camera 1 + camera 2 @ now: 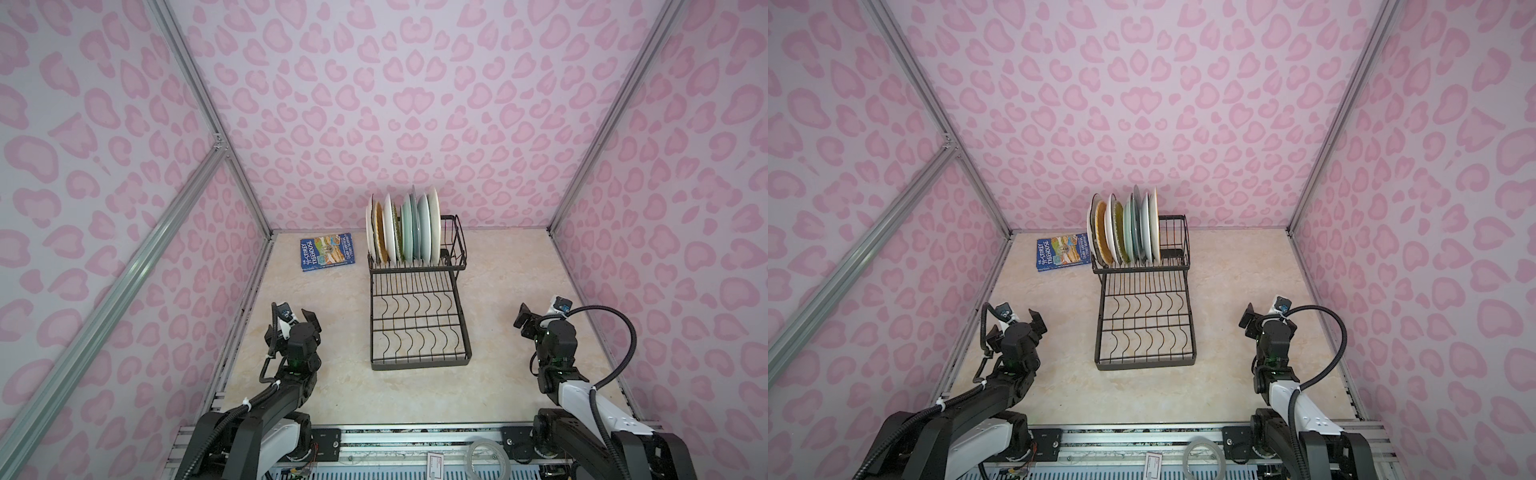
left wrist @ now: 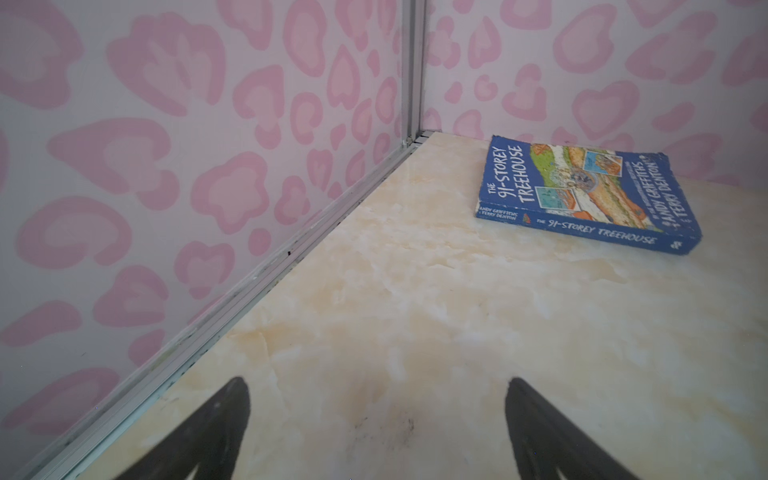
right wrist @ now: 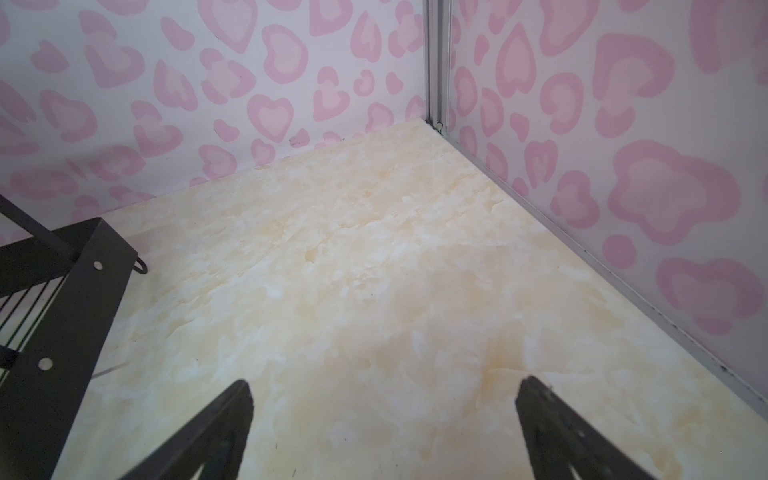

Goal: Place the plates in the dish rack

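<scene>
Several plates (image 1: 403, 228) (image 1: 1125, 227) stand on edge, side by side, in the raised back basket of the black wire dish rack (image 1: 420, 366) (image 1: 1145, 366). They are white, yellow, teal and grey-blue. The rack's flat lower tray holds nothing. My left gripper (image 1: 293, 322) (image 1: 1015, 326) (image 2: 376, 390) hovers open over bare table, left of the rack. Right of the rack, my right gripper (image 1: 540, 316) (image 1: 1266, 320) (image 3: 384, 390) is open too, with only table between its fingers. A corner of the rack (image 3: 62, 291) shows in the right wrist view.
A blue book (image 1: 327, 252) (image 1: 1064, 253) (image 2: 582, 195) lies flat at the back left, beside the rack. Pink-patterned walls with metal rails close in the table on three sides. A roll of tape (image 1: 488, 457) lies on the front frame.
</scene>
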{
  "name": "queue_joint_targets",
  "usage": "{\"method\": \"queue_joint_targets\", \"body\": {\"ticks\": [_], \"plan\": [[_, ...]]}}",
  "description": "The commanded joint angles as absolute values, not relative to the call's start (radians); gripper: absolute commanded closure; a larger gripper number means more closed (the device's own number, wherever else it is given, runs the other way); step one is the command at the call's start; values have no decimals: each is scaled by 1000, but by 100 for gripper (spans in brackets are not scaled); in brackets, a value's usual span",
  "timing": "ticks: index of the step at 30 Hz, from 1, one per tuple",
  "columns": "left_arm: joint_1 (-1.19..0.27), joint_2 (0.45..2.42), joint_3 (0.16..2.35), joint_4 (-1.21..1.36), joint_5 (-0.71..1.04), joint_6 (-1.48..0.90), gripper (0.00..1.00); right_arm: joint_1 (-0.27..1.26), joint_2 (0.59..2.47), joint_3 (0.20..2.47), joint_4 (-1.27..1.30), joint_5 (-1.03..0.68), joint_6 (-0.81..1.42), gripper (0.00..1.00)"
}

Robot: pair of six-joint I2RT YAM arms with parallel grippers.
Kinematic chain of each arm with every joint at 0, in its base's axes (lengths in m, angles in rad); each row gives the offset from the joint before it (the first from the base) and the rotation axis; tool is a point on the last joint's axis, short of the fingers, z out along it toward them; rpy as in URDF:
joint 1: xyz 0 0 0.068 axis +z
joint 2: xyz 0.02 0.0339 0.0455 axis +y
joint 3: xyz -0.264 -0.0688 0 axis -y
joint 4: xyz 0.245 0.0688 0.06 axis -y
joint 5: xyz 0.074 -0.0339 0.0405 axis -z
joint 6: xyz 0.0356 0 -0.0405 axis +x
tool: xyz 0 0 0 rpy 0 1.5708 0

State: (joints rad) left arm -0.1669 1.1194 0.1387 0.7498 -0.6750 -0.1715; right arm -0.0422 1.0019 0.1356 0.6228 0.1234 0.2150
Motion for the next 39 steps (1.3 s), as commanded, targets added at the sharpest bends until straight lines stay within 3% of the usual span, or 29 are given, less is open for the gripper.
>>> {"method": "queue_joint_targets", "body": {"ticks": [1, 5, 8, 10, 20, 21, 26, 32, 39], "plan": [[-162, 1195, 139, 1053, -571, -114, 3, -40, 1051, 120, 799, 120, 107, 2], [-160, 1290, 180, 1111, -523, -22, 3, -40, 1180, 120, 971, 127, 109, 2], [-156, 1440, 161, 1338, -589, -9, 3, -39, 1257, 132, 1060, 107, 110, 2], [-159, 1405, 185, 1219, -532, -7, 3, -37, 1300, 139, 1104, 101, 103, 2], [-59, 1489, 207, 1257, -358, -69, 3, 23, 1629, 104, 1553, 135, 13, 1], [-55, 1455, 231, 1144, -346, -75, 3, 33, 1595, 106, 1494, 149, 10, 1], [-39, 1488, 298, 1081, -327, -81, 3, 38, 1589, 154, 1405, 120, -5, 1], [-16, 1480, 309, 1032, -302, -106, 3, 39, 1557, 335, 1015, 174, 28, 0], [-14, 1475, 307, 1029, -299, -104, 2, 30, 1577, 328, 1060, 157, 31, 0]]}}
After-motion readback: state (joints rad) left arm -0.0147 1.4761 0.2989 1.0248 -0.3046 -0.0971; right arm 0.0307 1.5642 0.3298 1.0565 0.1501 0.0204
